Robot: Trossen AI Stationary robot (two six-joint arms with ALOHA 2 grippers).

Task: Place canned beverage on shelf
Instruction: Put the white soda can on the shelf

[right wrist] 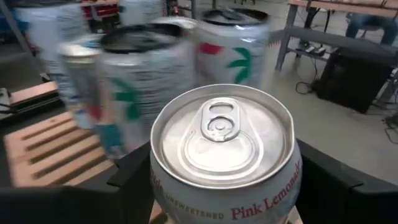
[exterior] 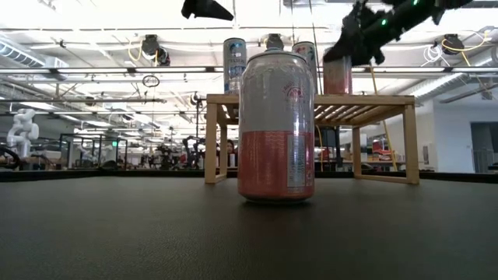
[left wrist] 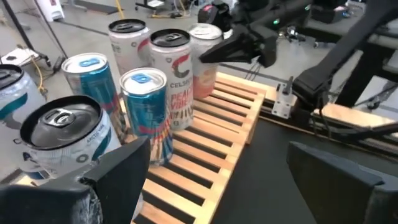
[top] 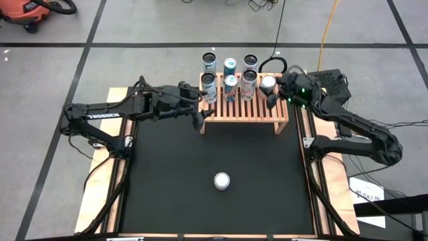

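We find the right gripper (top: pixel 272 94) closed around an upright pink lemonade can (top: pixel 268 83) over the shelf (top: pixel 257 110)'s right end, rack directly beneath; left gripper (top: pixel 200 115) waits open.

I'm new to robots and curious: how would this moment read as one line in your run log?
right gripper: shut on pink lemonade can at shelf right end | left gripper: open, by shelf left end | one can on mat

In the right wrist view the cans (right wrist: pixel 130 93) behind the pink lemonade can (right wrist: pixel 224 149) are smeared, labels unreadable. That can's base is cut off. In the low view the front can (exterior: pixel 277 117) hides the shelf (exterior: pixel 373 101) middle.
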